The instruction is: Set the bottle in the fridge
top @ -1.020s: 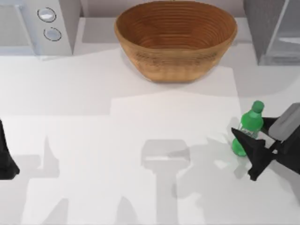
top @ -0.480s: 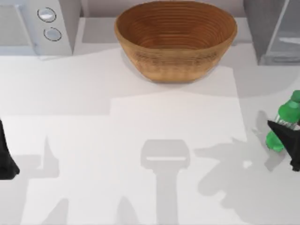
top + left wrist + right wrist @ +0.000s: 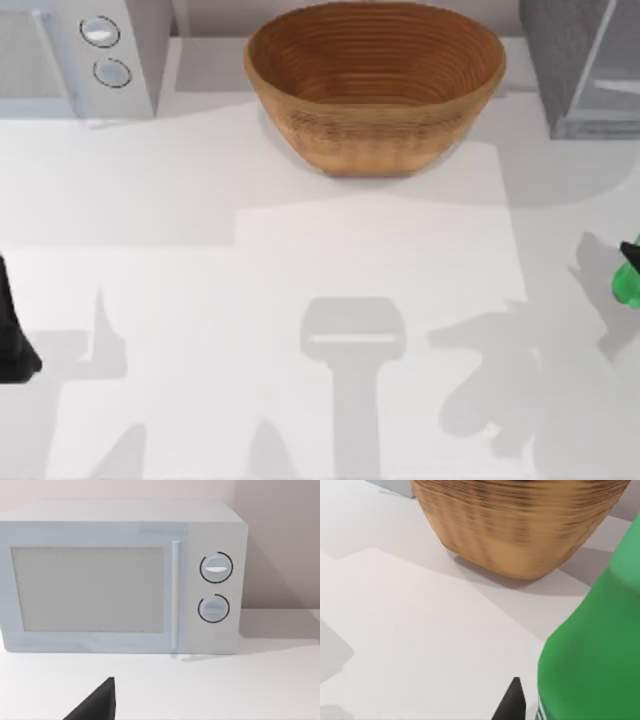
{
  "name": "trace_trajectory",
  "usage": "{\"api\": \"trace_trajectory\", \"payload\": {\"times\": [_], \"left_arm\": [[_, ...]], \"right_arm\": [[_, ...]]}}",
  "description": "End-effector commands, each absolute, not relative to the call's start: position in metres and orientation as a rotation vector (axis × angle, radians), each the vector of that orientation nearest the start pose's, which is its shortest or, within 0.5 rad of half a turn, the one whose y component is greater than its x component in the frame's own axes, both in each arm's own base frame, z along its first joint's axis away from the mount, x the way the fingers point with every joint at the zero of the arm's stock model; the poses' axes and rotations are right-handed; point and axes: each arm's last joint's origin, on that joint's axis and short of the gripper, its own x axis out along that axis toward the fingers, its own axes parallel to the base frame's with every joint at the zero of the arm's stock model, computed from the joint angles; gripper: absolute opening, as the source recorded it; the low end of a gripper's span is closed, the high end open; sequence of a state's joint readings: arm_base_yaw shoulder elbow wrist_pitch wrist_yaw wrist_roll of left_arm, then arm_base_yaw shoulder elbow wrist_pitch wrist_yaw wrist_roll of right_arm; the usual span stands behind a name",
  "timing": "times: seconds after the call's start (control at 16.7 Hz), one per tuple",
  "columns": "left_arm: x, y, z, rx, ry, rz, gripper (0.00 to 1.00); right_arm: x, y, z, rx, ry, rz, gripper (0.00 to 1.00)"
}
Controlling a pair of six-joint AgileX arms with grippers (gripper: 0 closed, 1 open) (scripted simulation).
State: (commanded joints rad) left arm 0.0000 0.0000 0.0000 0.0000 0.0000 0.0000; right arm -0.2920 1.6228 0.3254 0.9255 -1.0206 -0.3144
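Note:
The green bottle (image 3: 628, 286) shows as a sliver at the top view's right edge, off the table, with its shadow to the left. My right gripper (image 3: 632, 256) is shut on it. In the right wrist view the bottle (image 3: 592, 645) looms close beside one black fingertip (image 3: 514, 700). The fridge (image 3: 560, 60), with a dark grey speckled side and a pale panel, stands at the back right, beyond the bottle. My left gripper (image 3: 14, 345) is parked at the left edge, open, and one of its fingertips (image 3: 97, 705) shows in the left wrist view.
A large woven basket (image 3: 375, 85) sits at the back centre, left of the fridge. A light grey microwave (image 3: 80, 50) with two round knobs stands at the back left. Arm shadows lie across the white table (image 3: 300, 230).
My right gripper has carried the bottle rightward and slightly back, from the table's right side almost out of the top view. The left arm has not moved.

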Motion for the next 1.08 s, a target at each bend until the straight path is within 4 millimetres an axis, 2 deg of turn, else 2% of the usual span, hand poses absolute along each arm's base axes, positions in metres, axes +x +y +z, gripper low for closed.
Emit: {"api": "trace_trajectory", "payload": {"times": [0.24, 0.54, 0.84, 1.08], "left_arm": [[0.106, -0.001, 0.16, 0.0, 0.0, 0.0, 1.0], [0.106, -0.001, 0.16, 0.0, 0.0, 0.0, 1.0], [0.106, -0.001, 0.16, 0.0, 0.0, 0.0, 1.0], [0.106, -0.001, 0.16, 0.0, 0.0, 0.0, 1.0]], "right_arm": [[0.236, -0.041, 0.114, -0.075, 0.198, 0.758, 0.01], [0.224, -0.033, 0.14, -0.111, 0.18, 0.656, 0.01], [0.194, -0.018, 0.165, -0.117, 0.165, 0.502, 0.01], [0.163, -0.008, 0.175, -0.095, 0.139, 0.356, 0.01]]}}
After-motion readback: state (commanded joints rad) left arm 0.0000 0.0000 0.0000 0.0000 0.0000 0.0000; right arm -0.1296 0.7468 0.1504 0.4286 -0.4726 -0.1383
